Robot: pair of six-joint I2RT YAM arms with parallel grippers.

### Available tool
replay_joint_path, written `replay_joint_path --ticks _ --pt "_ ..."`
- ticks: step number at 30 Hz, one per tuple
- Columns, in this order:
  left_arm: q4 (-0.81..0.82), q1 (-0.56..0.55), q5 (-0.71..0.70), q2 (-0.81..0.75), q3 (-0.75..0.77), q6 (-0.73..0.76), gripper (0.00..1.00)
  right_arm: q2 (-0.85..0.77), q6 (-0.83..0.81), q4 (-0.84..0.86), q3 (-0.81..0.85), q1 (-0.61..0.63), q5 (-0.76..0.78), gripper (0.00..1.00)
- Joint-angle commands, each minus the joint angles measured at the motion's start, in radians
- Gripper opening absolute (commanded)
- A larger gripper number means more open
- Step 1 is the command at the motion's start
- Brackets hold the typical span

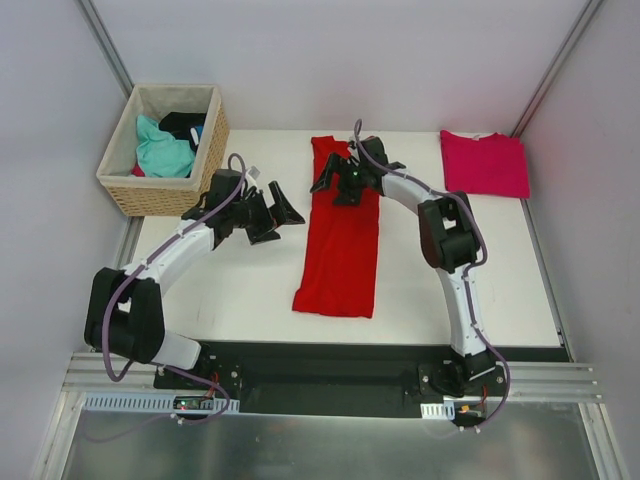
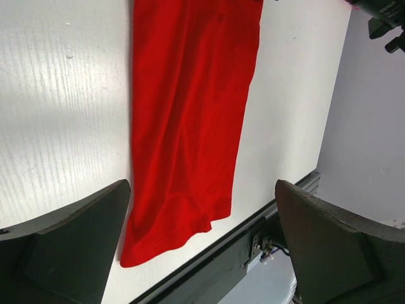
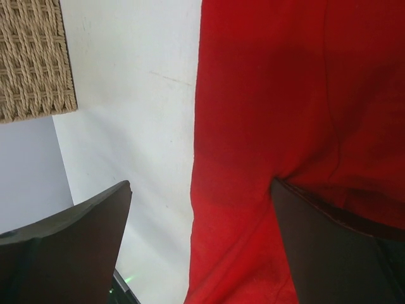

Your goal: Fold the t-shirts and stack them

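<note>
The red t-shirt [image 1: 340,240] lies as a long narrow strip down the middle of the table, also seen in the left wrist view [image 2: 190,126] and the right wrist view [image 3: 285,126]. The magenta-pink t-shirt [image 1: 485,163] lies folded flat at the back right. My right gripper [image 1: 338,187] [image 3: 201,187] stands open over the strip's far end. It straddles the strip's left edge, one finger on the cloth and the other over bare table. My left gripper [image 1: 280,222] [image 2: 202,190] is open and holds nothing, left of the strip, facing its near end.
A woven wicker basket [image 1: 120,185] [image 3: 31,57] with teal and dark clothes stands at the back left, close behind the left gripper. The table's black front rail [image 2: 253,234] runs just past the strip's near end. Grey walls close in both sides.
</note>
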Motion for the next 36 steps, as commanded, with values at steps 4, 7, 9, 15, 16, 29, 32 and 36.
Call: replay_joint_path --ticks 4,7,9,15,16,29,32,36 --pt "0.026 0.011 0.054 0.006 0.032 0.028 0.99 -0.076 -0.07 -0.136 0.059 0.001 0.011 0.96" --pt "-0.007 0.011 0.029 -0.072 0.015 0.063 0.99 -0.326 -0.147 -0.142 -0.117 0.014 0.133 0.96" --pt "-0.077 0.011 0.014 -0.12 0.01 0.089 0.99 -0.529 -0.18 -0.157 -0.256 0.02 0.198 0.97" --pt "-0.11 -0.016 0.009 -0.242 -0.192 0.057 0.99 -0.929 -0.159 -0.262 -0.613 0.02 0.361 0.97" --pt "-0.11 -0.028 0.0 -0.267 -0.256 0.046 0.99 -0.969 -0.158 -0.265 -0.733 0.021 0.375 0.97" --pt "0.166 -0.19 -0.016 -0.341 -0.609 -0.098 0.98 -1.296 -0.035 -0.151 -1.294 0.049 0.353 0.97" --pt "0.184 -0.193 -0.026 -0.333 -0.628 -0.098 0.98 -1.345 -0.038 -0.183 -1.322 0.055 0.366 0.97" --pt "0.275 -0.196 -0.023 -0.287 -0.655 -0.113 0.98 -1.391 -0.024 -0.203 -1.353 0.063 0.37 0.98"
